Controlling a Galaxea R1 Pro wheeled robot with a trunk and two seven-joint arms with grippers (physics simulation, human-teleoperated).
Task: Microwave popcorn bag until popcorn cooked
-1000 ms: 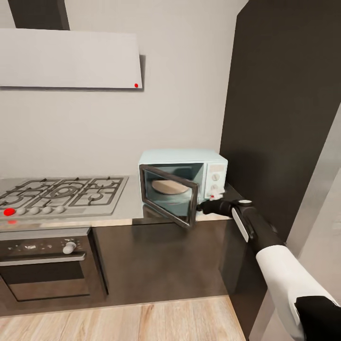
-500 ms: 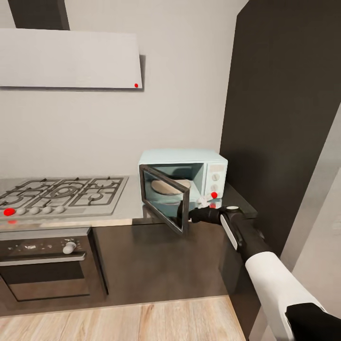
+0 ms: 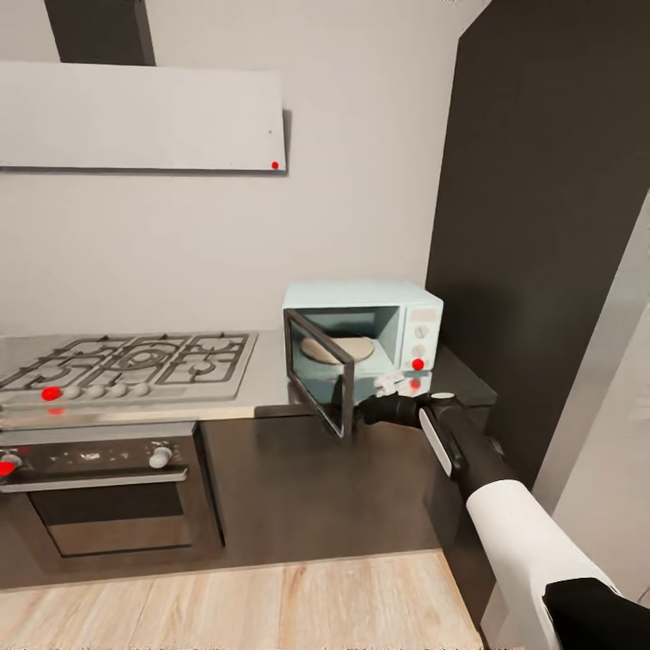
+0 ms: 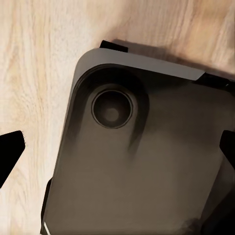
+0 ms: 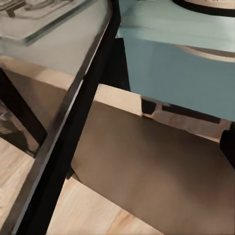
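Head view: the microwave stands far right on the countertop, door swung open. The right hand touches the door's edge; its grip unclear.

Left wrist view: left hand apart over the robot's base.

Right wrist view: the door's edge up close.

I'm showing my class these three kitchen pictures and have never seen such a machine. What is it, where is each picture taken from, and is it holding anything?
It is a simulated two-armed robot on wheels. The wide picture comes from its head: its right hand reaches to the edge of the open door of the mint-blue microwave, which stands on the countertop beside a gas hob. Whether the hand grips the door cannot be told. The right wrist camera sees that door up close. The left wrist camera looks down at the robot's dark base and wooden floor.
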